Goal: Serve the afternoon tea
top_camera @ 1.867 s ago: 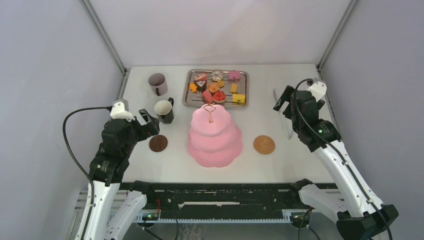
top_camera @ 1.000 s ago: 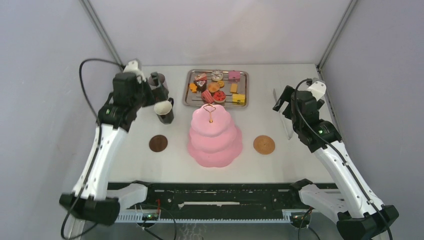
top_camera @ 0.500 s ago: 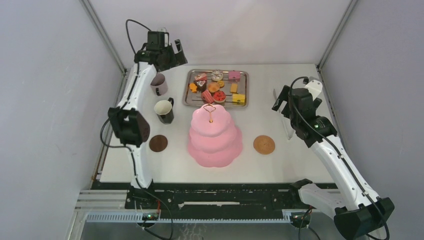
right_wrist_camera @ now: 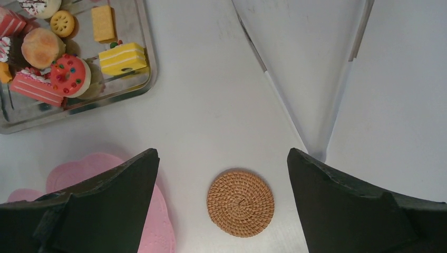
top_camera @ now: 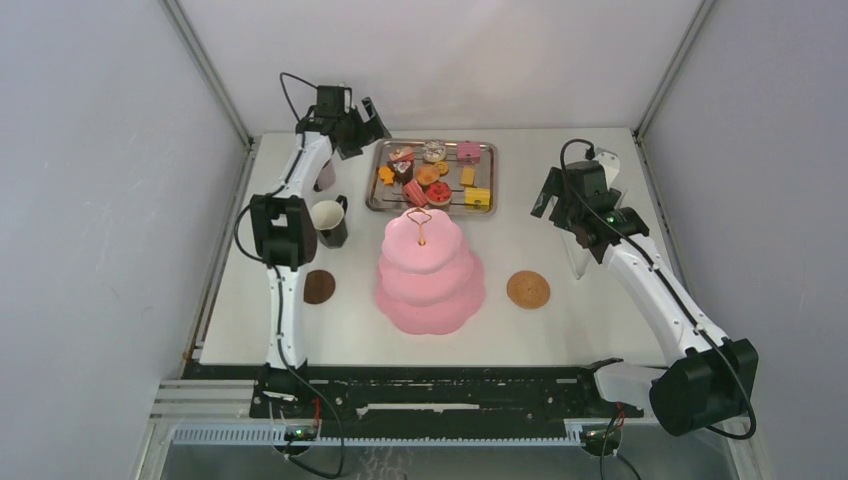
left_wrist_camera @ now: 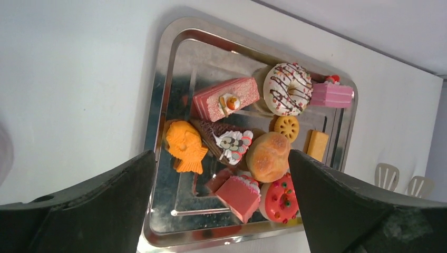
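Toy cakes (top_camera: 432, 175) lie on the steel tray (left_wrist_camera: 211, 63) behind the pink stand (top_camera: 430, 275), so I hold my left gripper (left_wrist_camera: 221, 158) spread above them for a pick, while my right gripper (right_wrist_camera: 222, 158), also spread, hovers right of the stand.

A steel tray (top_camera: 371, 196) sits upper centre on the desk (top_camera: 340, 330). A dark coaster (top_camera: 319, 287) lies centre left, a tan coaster (top_camera: 528, 289) centre right.
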You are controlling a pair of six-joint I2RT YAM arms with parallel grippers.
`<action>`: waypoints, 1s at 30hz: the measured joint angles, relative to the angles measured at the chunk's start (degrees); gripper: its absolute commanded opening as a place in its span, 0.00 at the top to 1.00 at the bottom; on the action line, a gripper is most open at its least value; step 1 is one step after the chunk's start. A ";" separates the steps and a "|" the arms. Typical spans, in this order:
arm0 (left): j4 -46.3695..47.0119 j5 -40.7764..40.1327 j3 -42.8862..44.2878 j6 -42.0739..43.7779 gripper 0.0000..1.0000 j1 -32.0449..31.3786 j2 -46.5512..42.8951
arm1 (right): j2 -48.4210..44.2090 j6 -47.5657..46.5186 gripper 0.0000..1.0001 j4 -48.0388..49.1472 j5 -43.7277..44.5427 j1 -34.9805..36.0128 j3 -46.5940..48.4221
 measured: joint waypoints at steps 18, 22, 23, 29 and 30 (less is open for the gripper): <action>5.57 -1.16 -0.11 -8.63 0.00 0.42 7.87 | 0.52 0.33 0.01 -1.53 0.74 -0.02 0.96; 5.46 -1.51 -0.17 -9.11 0.00 0.42 8.07 | 0.55 0.46 0.01 -1.53 0.72 -0.02 0.96; 5.77 -1.49 -0.17 -9.40 0.00 0.42 8.07 | 0.55 0.46 0.01 -1.53 0.72 -0.02 0.98; 5.70 -1.62 -0.17 -9.88 0.00 0.42 8.11 | 0.55 0.46 0.01 -1.53 0.74 -0.17 0.96; 5.51 -1.92 -0.17 -9.88 0.00 0.42 8.11 | 0.55 0.46 0.01 -1.55 0.76 -0.22 0.98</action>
